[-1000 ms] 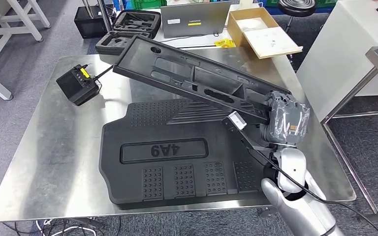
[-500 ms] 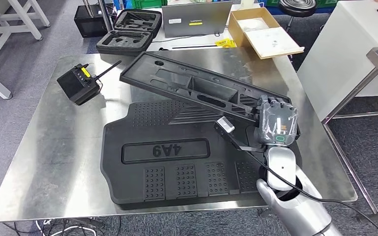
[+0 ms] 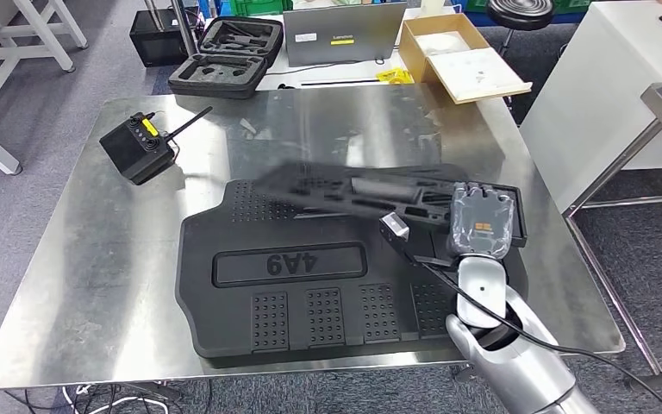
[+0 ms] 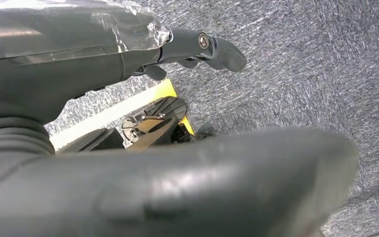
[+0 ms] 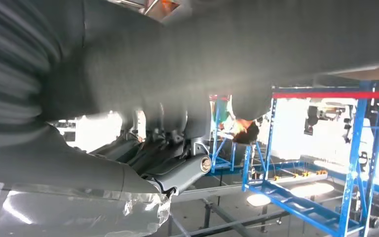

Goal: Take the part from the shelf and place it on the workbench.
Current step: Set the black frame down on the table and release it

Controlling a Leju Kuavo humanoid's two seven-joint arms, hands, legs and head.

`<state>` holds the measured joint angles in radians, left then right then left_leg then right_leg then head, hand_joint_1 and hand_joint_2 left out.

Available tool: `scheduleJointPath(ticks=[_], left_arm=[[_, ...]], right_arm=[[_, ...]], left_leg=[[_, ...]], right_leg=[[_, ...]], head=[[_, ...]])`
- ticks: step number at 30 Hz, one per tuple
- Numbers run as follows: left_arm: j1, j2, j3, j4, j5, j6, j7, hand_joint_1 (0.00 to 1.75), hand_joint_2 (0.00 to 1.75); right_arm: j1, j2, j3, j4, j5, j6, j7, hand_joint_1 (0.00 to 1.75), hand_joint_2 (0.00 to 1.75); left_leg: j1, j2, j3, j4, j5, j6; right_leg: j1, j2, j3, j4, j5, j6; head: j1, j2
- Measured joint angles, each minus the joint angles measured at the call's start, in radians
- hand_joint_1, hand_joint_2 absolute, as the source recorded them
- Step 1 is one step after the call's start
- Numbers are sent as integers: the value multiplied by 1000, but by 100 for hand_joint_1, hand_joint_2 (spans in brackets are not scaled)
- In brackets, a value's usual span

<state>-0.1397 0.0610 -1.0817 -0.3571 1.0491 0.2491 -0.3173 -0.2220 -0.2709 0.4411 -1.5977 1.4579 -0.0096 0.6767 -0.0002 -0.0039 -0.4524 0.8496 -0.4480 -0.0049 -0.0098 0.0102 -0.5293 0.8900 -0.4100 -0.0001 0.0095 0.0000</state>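
Observation:
The long black tray part (image 3: pixel 353 194) lies nearly flat and motion-blurred across the top of the big black ribbed mat marked 4A9 (image 3: pixel 293 293) on the steel workbench (image 3: pixel 95 285). My right hand (image 3: pixel 480 220) rests over the part's right end, its back facing up. In the right wrist view the right hand (image 5: pixel 103 163) has its fingers (image 5: pixel 177 175) curled up to the blurred grey thumb above, and nothing clasped. My left hand (image 4: pixel 79 74) hangs over grey carpet with its fingers apart, holding nothing.
A small black box with an antenna (image 3: pixel 138 148) sits at the bench's far left. Beyond the bench are an open foam-lined case (image 3: pixel 228 53), a laptop (image 3: pixel 343 33) and a cardboard box (image 3: pixel 461 56). A white table (image 3: pixel 603 95) stands at the right.
The part's raised left end has dropped from a steep tilt to almost flat on the mat. My right hand has come down with it.

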Motion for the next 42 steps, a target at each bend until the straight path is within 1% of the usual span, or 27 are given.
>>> scheduleJointPath(ticks=[4, 5, 8, 9, 11, 18, 22, 26, 28, 32, 37, 42], left_arm=[[1, 0, 0, 0, 3, 0, 0, 0, 0], [1, 0, 0, 0, 4, 0, 0, 0, 0], [2, 0, 0, 0, 8, 1, 0, 0, 0], [2, 0, 0, 0, 9, 1, 0, 0, 0], [4, 0, 0, 0, 10, 1, 0, 0, 0], [8, 0, 0, 0, 13, 0, 0, 0, 0], [8, 0, 0, 0, 19, -8, 0, 0, 0], [8, 0, 0, 0, 23, -19, 0, 0, 0], [8, 0, 0, 0, 26, -23, -1, 0, 0], [7, 0, 0, 0, 29, -28, -2, 0, 0], [6, 0, -2, 0, 0, -30, 1, 0, 0], [6, 0, -2, 0, -2, -31, 2, 0, 0]], right_arm=[[5, -3, 1, 3, 7, 24, 2, 117, 175], [6, -5, 1, 3, 10, 31, 2, 100, 175], [9, -12, 1, 3, 15, 55, -7, 20, 175], [10, -15, 1, 3, 16, 65, -12, 8, 175], [14, -22, 2, 3, 17, 85, -20, 1, 175], [39, -47, 6, -3, 15, 160, -34, 0, 175], [50, -58, 7, -17, -5, 219, -65, 0, 175], [52, -68, 12, -32, -77, 315, -113, 0, 175], [52, -74, 17, -41, -106, 345, -123, 0, 175], [51, -83, 29, -59, -157, 372, -128, 0, 175], [37, -97, 47, -81, -295, 421, -120, 0, 175], [23, -101, 67, -109, -329, 428, -115, 0, 175]], left_leg=[[0, 0, 0, 0, 0, 0], [0, 0, 0, 0, 0, 0], [0, 0, 1, 0, 0, 0], [0, 0, 1, 0, 0, 0], [0, 0, 1, 0, 0, 0], [0, 0, 3, 0, 0, 0], [0, 0, 4, 0, 0, 0], [0, 0, 4, 0, 0, 0], [0, 0, 4, 0, 0, 0], [0, 0, 4, 0, 0, 0], [0, 0, 4, 0, 0, 0], [0, 0, 4, 0, 0, 0]], right_leg=[[0, 0, 0, 0, 0, 0], [0, 0, 0, 0, 0, 0], [0, 0, 1, 0, 0, 0], [0, 0, 1, 0, 0, 0], [0, 0, 2, -1, 0, 0], [0, 0, 3, -1, 0, 0], [0, 0, 4, -1, 0, 0], [0, 0, 4, -1, 0, 0], [0, 0, 4, -1, 0, 0], [0, 0, 4, -1, 0, 0], [0, 0, 5, -1, 0, 0], [0, 0, 5, -1, 0, 0]], head=[[0, 0], [0, 0], [0, 0], [0, 0], [0, 0], [0, 0], [0, 0], [0, 0], [0, 0], [0, 0], [0, 0], [0, 0]])
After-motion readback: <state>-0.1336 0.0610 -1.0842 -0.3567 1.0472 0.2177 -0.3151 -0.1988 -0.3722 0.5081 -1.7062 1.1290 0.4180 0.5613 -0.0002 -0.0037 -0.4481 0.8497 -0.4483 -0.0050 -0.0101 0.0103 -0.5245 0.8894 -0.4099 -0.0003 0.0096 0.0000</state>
